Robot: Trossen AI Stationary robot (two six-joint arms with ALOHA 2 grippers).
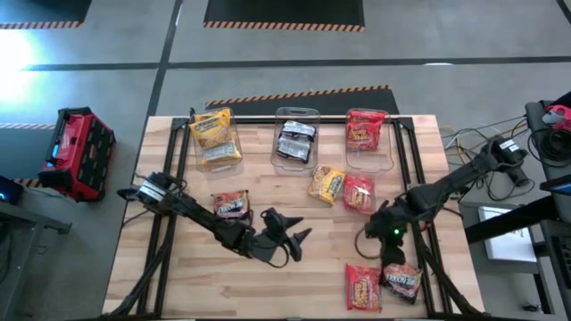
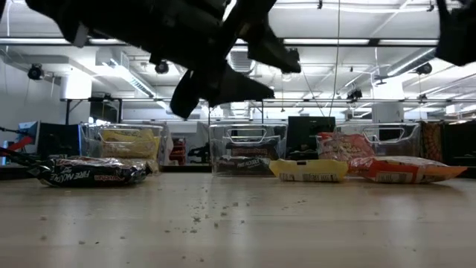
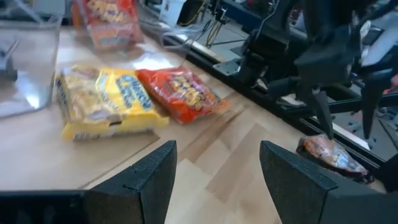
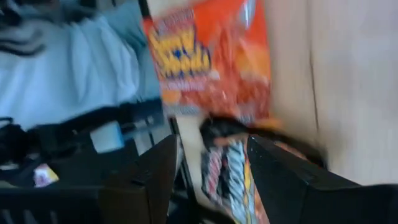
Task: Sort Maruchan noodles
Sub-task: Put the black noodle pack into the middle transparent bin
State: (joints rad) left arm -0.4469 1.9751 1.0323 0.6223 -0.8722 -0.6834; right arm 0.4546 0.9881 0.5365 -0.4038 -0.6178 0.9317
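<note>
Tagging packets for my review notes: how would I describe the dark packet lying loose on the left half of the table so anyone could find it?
Start at the wooden table and follow the left arm inward from the left edge. Just beyond its forearm, below the clear bin with yellow packets, lies the dark packet. It lies alone on bare wood, unlike the dark packet in the middle bin and the one beside a red packet under the right gripper.

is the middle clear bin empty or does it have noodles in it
Not empty. The middle bin holds a dark packet, seen from above inside its walls and from table height through its clear front.
</note>
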